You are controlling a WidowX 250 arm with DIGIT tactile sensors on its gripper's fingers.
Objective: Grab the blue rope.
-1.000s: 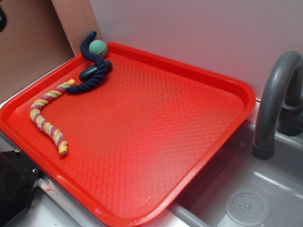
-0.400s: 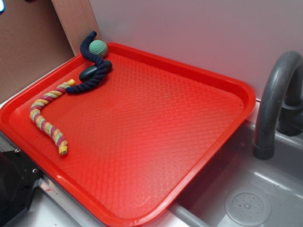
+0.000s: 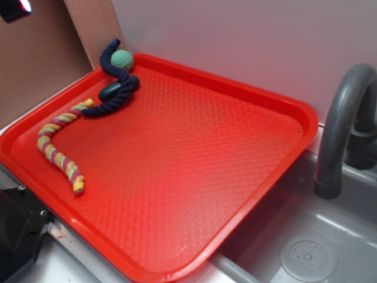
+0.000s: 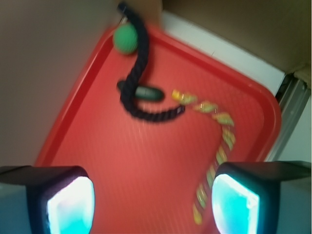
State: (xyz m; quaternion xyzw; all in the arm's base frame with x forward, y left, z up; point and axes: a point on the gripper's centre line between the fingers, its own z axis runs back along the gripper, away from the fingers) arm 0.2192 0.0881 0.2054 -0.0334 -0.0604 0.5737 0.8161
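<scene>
In the upper left corner of the exterior frame, a dark piece of my arm [image 3: 15, 9] with a small pink-white glint is now showing, larger than it was a moment ago, when only a sliver sat there. I am reading that as the arm coming in over the tray, so the approach is beginning and nothing is being touched yet.

In the wrist view, I am looking down past the gripper [image 4: 151, 202], whose jaws are standing wide apart at the lower left and lower right of the frame, holding nothing and hanging well above the tray.

The red tray [image 3: 194, 177] is lying on the worktop beside a grey sink [image 3: 306, 253] with a grey tap [image 3: 339, 130]. Everything on it is gathered at its upper left end, unmoved from a second ago. The blue rope [image 3: 112, 103] is curving in a loose S, its top end poking over the tray's far rim. A small teal ball [image 3: 122, 59] is touching its upper bend, and a dark oval object [image 3: 110, 90] is nestling inside its lower bend. A multicoloured rope [image 3: 56, 154] is trailing toward the lower left, its upper tip just beside the blue rope's end.
</scene>
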